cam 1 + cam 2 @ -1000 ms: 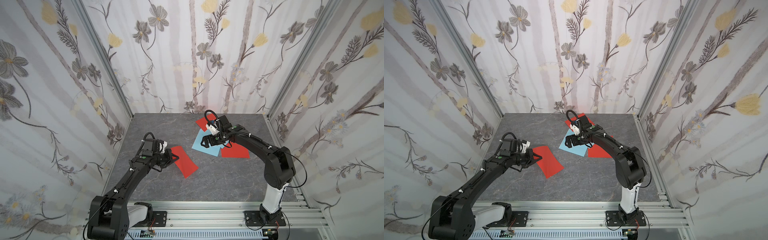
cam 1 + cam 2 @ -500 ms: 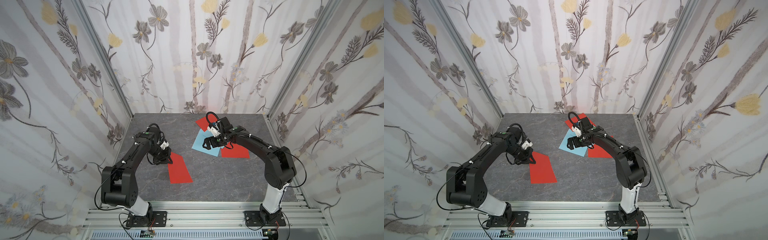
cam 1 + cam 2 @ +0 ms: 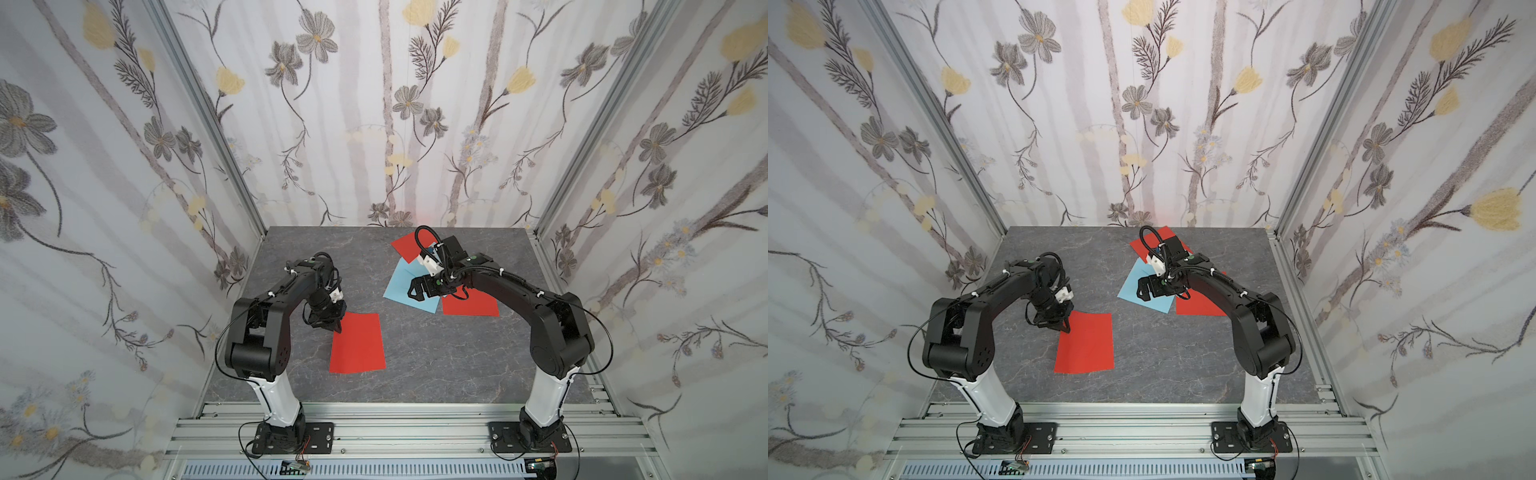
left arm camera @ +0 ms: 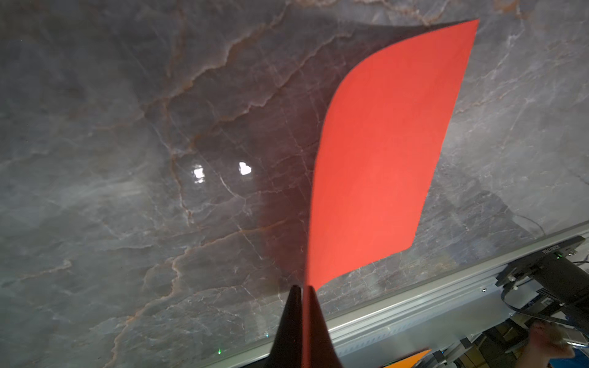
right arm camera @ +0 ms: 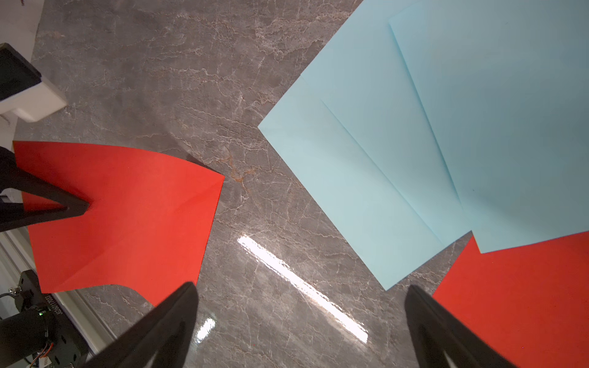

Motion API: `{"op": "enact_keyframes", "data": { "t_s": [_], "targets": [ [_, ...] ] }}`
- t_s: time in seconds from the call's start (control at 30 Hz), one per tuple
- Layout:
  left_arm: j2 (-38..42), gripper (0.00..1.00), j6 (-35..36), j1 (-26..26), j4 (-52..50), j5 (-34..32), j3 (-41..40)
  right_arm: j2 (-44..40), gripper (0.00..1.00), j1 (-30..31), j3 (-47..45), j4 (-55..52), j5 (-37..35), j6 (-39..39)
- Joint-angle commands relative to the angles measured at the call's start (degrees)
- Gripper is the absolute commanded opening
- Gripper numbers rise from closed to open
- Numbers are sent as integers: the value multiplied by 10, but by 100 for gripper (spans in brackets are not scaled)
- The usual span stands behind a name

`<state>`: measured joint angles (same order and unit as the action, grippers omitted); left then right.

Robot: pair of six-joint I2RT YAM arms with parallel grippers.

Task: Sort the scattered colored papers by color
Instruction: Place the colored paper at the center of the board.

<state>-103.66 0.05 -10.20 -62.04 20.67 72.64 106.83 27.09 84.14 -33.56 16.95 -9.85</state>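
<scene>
My left gripper (image 3: 336, 328) (image 3: 1066, 328) (image 4: 302, 288) is shut on a corner of a red paper (image 3: 357, 343) (image 3: 1086, 343) (image 4: 382, 153). That sheet bows upward at the held corner, and the rest of it trails over the table's left front. My right gripper (image 3: 415, 291) (image 3: 1144, 291) (image 5: 301, 288) hovers open and empty over overlapping light blue papers (image 3: 399, 278) (image 5: 366, 159). A second red paper (image 3: 469, 305) (image 5: 526, 302) lies partly under the blue ones. A third red paper (image 3: 405, 247) lies behind them, partly hidden by the right arm.
The grey marble table (image 3: 436, 365) is walled by flower-patterned panels on three sides. An aluminium rail (image 3: 395, 419) carrying both arm bases runs along the front edge. Bare tabletop separates the held red sheet from the pile.
The left arm has folded back toward the left, turning the held red paper from diagonal to nearly square with the front edge. The right gripper has shifted slightly forward over the blue papers.
</scene>
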Motion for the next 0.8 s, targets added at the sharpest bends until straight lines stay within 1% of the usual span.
{"op": "enact_keyframes", "data": {
  "t_s": [0.0, 0.1, 0.23, 0.37, 0.5, 0.67, 0.73, 0.77],
  "targets": [
    [-18, 0, 28, -1, -8, -30, 0, -3, 100, -2, -7, 1, 13, 0],
    [-29, 0, 28, -4, 7, -46, -9, -1, 100, -3, -10, 3, 12, -2],
    [-53, 0, 26, -19, 15, -110, -4, 7, 100, -5, -3, 3, 17, -5],
    [-80, 0, 24, -29, 25, -127, 10, 14, 100, -7, 6, 4, 28, -10],
    [-91, 0, 19, -33, 32, -151, 29, 20, 100, -6, 9, 6, 37, -13],
    [-108, 0, 20, -34, 23, -161, 54, 21, 100, -6, 2, 7, 43, -14],
    [-112, 0, 19, -34, 24, -160, 56, 21, 100, -7, 2, 15, 87, -14],
    [-115, 0, 19, -35, 24, -159, 57, 22, 100, -6, 3, 29, 135, -20]
  ]
}}
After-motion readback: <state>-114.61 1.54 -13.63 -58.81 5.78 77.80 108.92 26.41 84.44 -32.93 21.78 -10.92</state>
